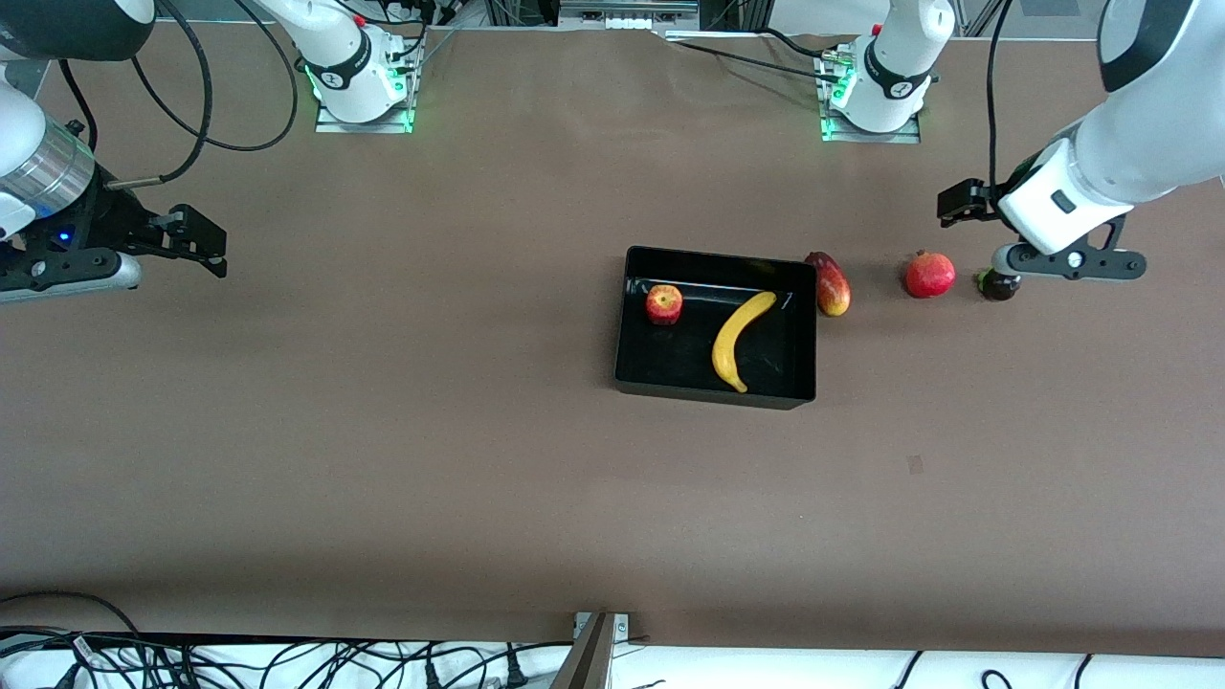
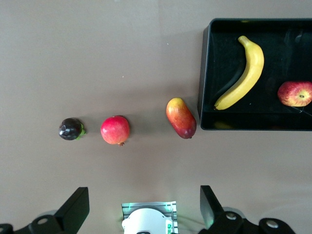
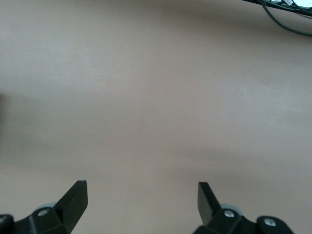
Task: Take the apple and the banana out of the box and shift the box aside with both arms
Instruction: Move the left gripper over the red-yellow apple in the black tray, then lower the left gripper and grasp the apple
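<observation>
The black open-top box [image 1: 713, 392] sits near the table's middle. In it lie the small red apple [image 1: 664, 304] and the long yellow banana [image 1: 739, 335]. The left wrist view also shows the box [image 2: 204, 73], banana [image 2: 246, 73] and apple [image 2: 295, 93]. My left gripper [image 1: 965, 203] is open and empty, held above the table near the left arm's end, by a small dark fruit; its own view shows it too [image 2: 143, 192]. My right gripper [image 1: 196, 244] is open and empty over bare table at the right arm's end, as its own view shows [image 3: 140, 186].
An oblong red-yellow fruit [image 1: 832, 284] lies against the box's side toward the left arm's end. A round red pomegranate [image 1: 929, 275] and a small dark fruit [image 1: 998, 284] lie in a row past it. Cables run along the table edge nearest the front camera.
</observation>
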You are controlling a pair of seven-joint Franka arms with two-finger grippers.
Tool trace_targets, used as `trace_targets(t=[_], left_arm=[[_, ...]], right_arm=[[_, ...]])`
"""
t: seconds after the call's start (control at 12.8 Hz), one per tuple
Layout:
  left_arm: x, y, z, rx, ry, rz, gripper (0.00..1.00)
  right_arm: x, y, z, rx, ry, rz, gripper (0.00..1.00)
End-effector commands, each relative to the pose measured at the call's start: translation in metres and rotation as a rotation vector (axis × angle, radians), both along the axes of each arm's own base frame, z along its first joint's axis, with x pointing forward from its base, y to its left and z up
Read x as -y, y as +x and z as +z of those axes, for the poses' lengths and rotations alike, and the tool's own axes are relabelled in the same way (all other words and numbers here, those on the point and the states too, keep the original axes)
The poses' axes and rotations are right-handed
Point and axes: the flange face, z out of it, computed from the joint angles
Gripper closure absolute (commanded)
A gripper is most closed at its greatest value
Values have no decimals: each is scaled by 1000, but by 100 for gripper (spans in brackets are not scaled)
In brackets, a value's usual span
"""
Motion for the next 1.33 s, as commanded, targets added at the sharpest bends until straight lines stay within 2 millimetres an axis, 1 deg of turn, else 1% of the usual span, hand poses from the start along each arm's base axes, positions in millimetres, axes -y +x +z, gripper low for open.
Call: trace_targets(t=[0.0, 0.08, 0.16, 0.23, 0.39, 0.55, 0.62, 0.7, 0.78, 0.86, 1.02, 1.09, 1.17, 1.25], left_arm=[[39, 12, -45, -89, -16, -45, 0], [68, 17, -65, -86, -17, -70, 0], [93, 20, -82, -64, -13, -57, 0], [127, 18, -94, -39, -6, -42, 0], [196, 5, -120, -3, 10, -14, 0], [246, 3, -157, 52, -9, 23, 0], [265, 2, -177, 70, -19, 38, 0], [290, -5, -197, 89, -24, 73, 0], [310, -13, -217, 95, -19, 113, 0], [324, -21, -236, 94, -16, 127, 0], [325, -20, -267, 93, -22, 140, 0], [329, -22, -280, 102, -32, 140, 0], [328, -24, -291, 105, -40, 127, 0], [328, -31, -302, 104, -39, 119, 0]], right_arm=[[-3, 0, 4, 10, 5, 6, 0], [-3, 0, 4, 10, 5, 6, 0], [-3, 0, 4, 10, 5, 6, 0], [-3, 0, 4, 11, 5, 4, 0], [-3, -1, 4, 8, 5, 4, 0], [-3, -1, 4, 7, 4, 4, 0], [-3, -1, 4, 4, 4, 4, 0], [-3, -1, 4, 2, 4, 4, 0], [-3, -1, 4, 2, 4, 4, 0], [-3, -1, 3, 1, 4, 4, 0], [-5, -2, 3, 1, 4, 8, 0], [-6, -2, 3, 1, 4, 10, 0], [-6, -2, 3, 1, 4, 10, 0], [-6, -2, 3, 1, 4, 10, 0]])
